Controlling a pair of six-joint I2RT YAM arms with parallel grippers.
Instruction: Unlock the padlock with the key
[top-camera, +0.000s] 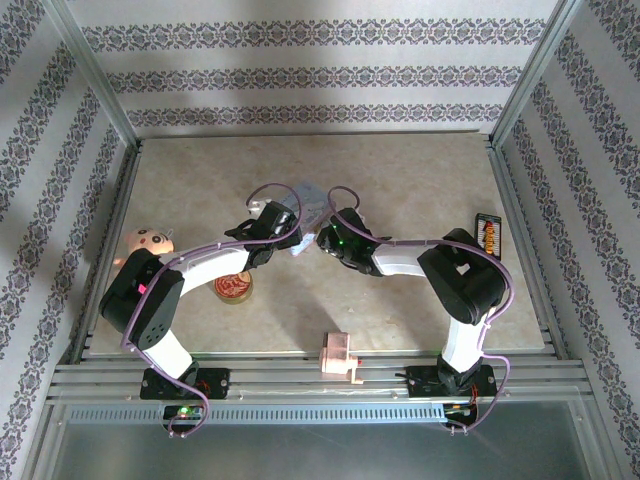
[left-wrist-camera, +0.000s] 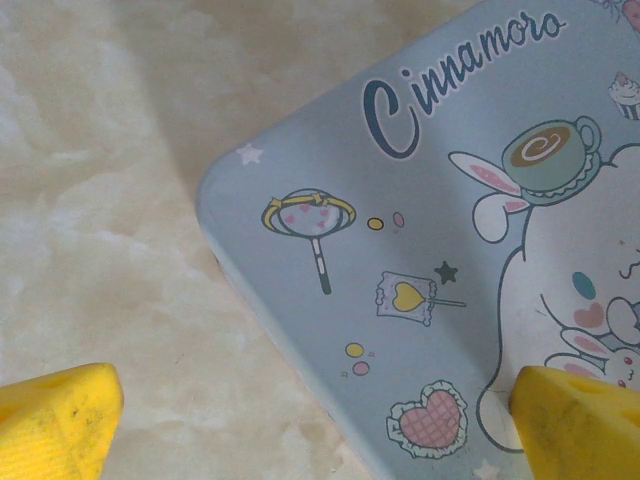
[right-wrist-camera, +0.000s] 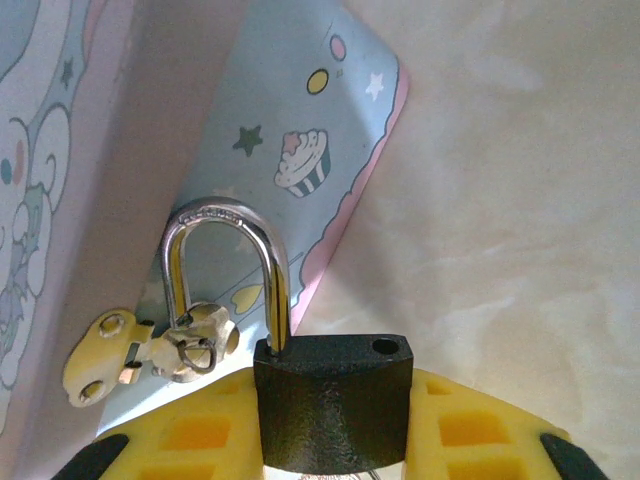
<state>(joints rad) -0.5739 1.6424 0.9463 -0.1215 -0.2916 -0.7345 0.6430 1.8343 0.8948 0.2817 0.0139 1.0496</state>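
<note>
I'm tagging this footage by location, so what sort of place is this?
Probably a lab test cell for robot trials, not a home: a metal frame boxes in the table, the walls are flat patterned panels, and a left arm and right arm are bolted at its near edge.

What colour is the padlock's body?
The padlock body is textured black, clearest in the right wrist view.
</note>
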